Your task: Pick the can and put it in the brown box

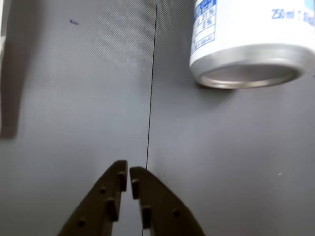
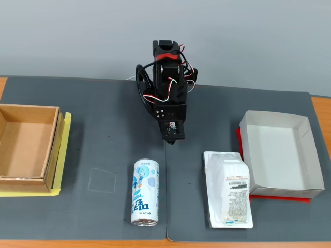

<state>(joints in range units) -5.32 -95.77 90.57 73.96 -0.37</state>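
In the fixed view, the brown box point(image 2: 28, 147) sits at the far left of the table. It is open on top and has nothing in it. A yellow sheet point(image 2: 66, 135) lies under it and sticks out at the edge.

Next, near the middle, the can point(image 2: 145, 191) lies on its side on the dark mat point(image 2: 103, 113). It is well apart from the brown box. Its silver end points to the front edge of the table. In the wrist view the can point(image 1: 251, 42) shows at the top right, with small blue writing on it.

The arm point(image 2: 168, 88) stands behind the can, folded up. The gripper point(image 1: 129, 179) is in the air and holds nothing. Its two fingers are close together, with only a thin gap.

To the right of the can lies a white packet point(image 2: 228, 188) with a label. Farthest right is a white box point(image 2: 279, 152), also empty, on a red sheet point(image 2: 239, 137).

The mat is dark grey with a seam point(image 1: 150, 78) down the middle. A pale grey wall point(image 2: 165, 26) is behind the table.
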